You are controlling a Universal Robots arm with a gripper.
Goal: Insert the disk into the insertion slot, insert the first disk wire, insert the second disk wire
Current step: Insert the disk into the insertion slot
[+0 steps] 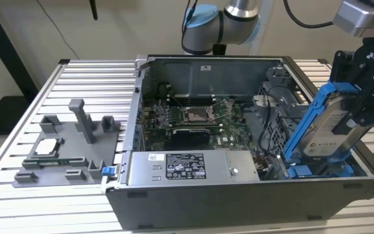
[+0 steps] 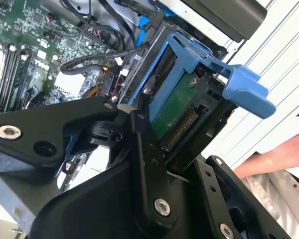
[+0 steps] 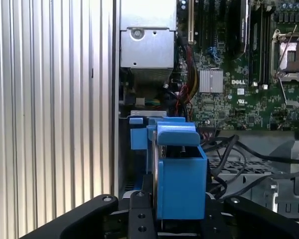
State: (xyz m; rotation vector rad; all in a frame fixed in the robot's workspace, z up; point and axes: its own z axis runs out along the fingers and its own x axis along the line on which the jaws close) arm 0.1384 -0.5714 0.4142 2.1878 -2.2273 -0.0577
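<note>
Holding disk (image 1: pixel 328 126) tilted, gripper (image 1: pixel 354 116) above insertion slot (image 1: pixel 322 170)

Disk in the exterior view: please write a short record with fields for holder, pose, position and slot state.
holder: gripper, shut on the disk
pose: steeply tilted, upper end above the case
position: lower end down by the blue rails of the slot, at the exterior view's right
slot state: disk not yet lying flat in it
</note>
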